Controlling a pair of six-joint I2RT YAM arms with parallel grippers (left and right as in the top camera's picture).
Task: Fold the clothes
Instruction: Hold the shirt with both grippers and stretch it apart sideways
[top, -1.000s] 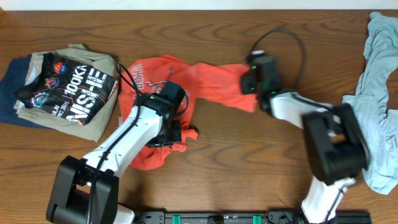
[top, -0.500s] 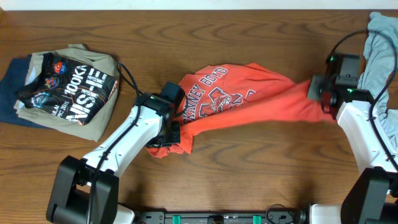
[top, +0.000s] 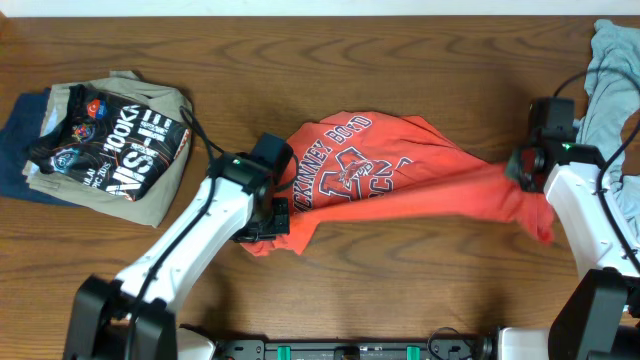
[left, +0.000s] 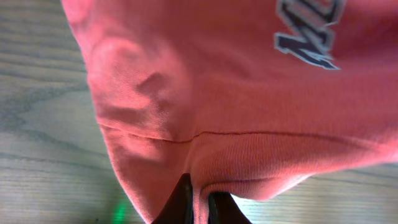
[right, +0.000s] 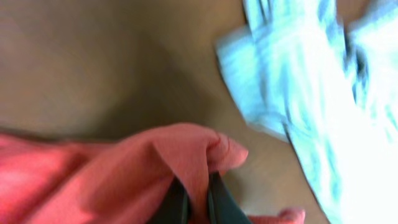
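Note:
The red-orange T-shirt (top: 400, 175) with navy-and-white lettering lies stretched across the middle of the table between my two grippers. My left gripper (top: 268, 220) is shut on the shirt's lower left edge; in the left wrist view the fabric (left: 236, 112) is pinched between the black fingers (left: 199, 202). My right gripper (top: 522, 170) is shut on the shirt's right end; in the right wrist view a fold of orange cloth (right: 186, 162) sits between the fingers (right: 198, 199). The cloth hangs taut and partly twisted between them.
A folded stack with a black printed shirt (top: 115, 140) on tan and navy garments lies at the far left. A pale grey-blue garment (top: 610, 110) lies crumpled at the right edge, close to my right arm; it also shows in the right wrist view (right: 311, 81).
My right gripper has pulled the shirt's end far to the right, spreading the bunched shirt out so the chest lettering shows. My left gripper stayed near the lower left edge.

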